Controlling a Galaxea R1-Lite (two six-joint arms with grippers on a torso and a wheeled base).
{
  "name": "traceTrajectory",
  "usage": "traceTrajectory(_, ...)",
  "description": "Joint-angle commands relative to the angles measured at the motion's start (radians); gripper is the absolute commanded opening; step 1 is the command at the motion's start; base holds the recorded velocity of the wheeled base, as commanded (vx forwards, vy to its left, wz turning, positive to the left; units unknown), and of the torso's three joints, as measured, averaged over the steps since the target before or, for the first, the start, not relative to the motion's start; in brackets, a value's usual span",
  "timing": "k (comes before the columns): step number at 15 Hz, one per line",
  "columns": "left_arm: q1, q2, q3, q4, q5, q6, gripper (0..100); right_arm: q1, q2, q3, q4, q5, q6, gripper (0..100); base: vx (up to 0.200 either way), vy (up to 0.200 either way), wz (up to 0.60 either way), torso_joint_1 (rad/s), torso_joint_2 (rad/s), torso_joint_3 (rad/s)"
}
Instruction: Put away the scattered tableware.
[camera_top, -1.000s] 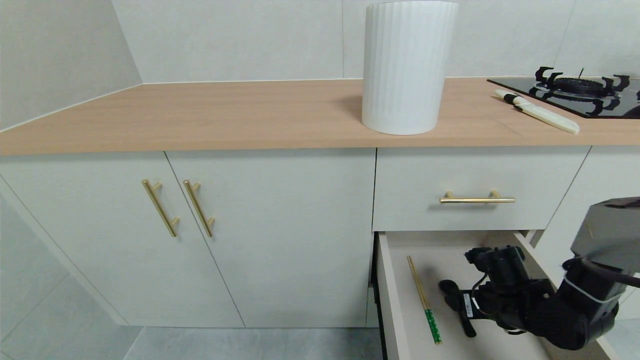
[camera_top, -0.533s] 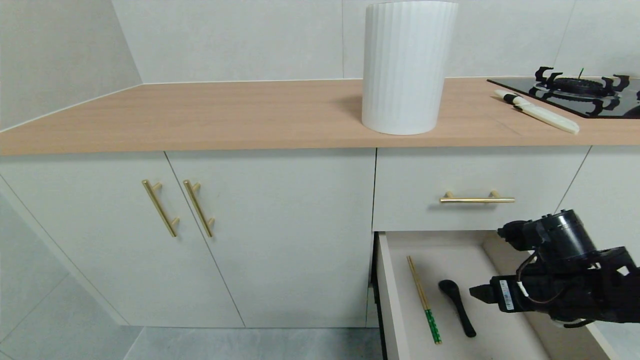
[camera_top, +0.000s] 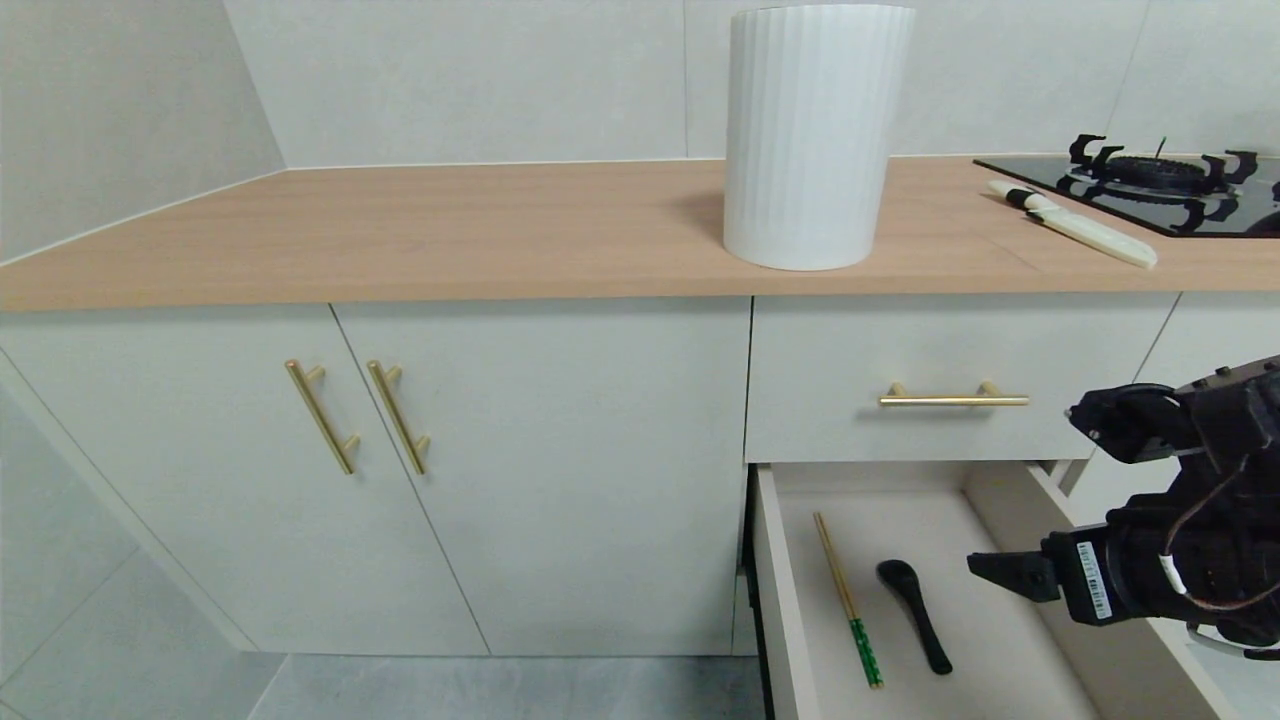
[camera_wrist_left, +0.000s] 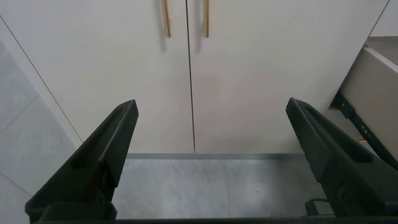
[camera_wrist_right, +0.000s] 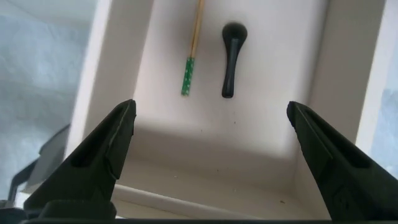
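The left gripper (camera_wrist_left: 210, 106) is hanging released and empty, its fingers spread wide, facing the two cabinet doors (camera_wrist_left: 249, 74) low near the floor. On the counter (camera_top: 450, 230) above, a white ribbed canister (camera_top: 808, 135) is standing upright. Below it, the lower drawer (camera_top: 775, 590) is standing pulled out. Inside, the chopsticks (camera_top: 848, 600) are lying together near the drawer's left wall, green ends toward the front. Just to their right, apart from them, the black spoon (camera_top: 915, 612) is lying, bowl toward the back. The right gripper (camera_top: 1000, 575) is hovering over the drawer's right side, released and holding nothing, clear of both utensils. Farther right on the counter, a knife (camera_top: 1075, 224) is lying beside the hob (camera_top: 1150, 185).
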Motion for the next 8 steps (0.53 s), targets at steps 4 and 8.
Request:
traceTrajectory(4, 0.002, 0.000, 0.000, 0.000, 0.000, 0.000, 100, 0.002, -0.018, -0.001, 0.001, -0.002, 0.000, 100, 0.000, 0.000, 0.00, 0.000, 0.00, 0.000)
traceTrajectory(8, 0.002, 0.000, 0.000, 0.000, 0.000, 0.000, 100, 0.002, -0.018, -0.001, 0.006, -0.003, 0.000, 100, -0.200, 0.000, 0.00, 0.008, 0.00, -0.007)
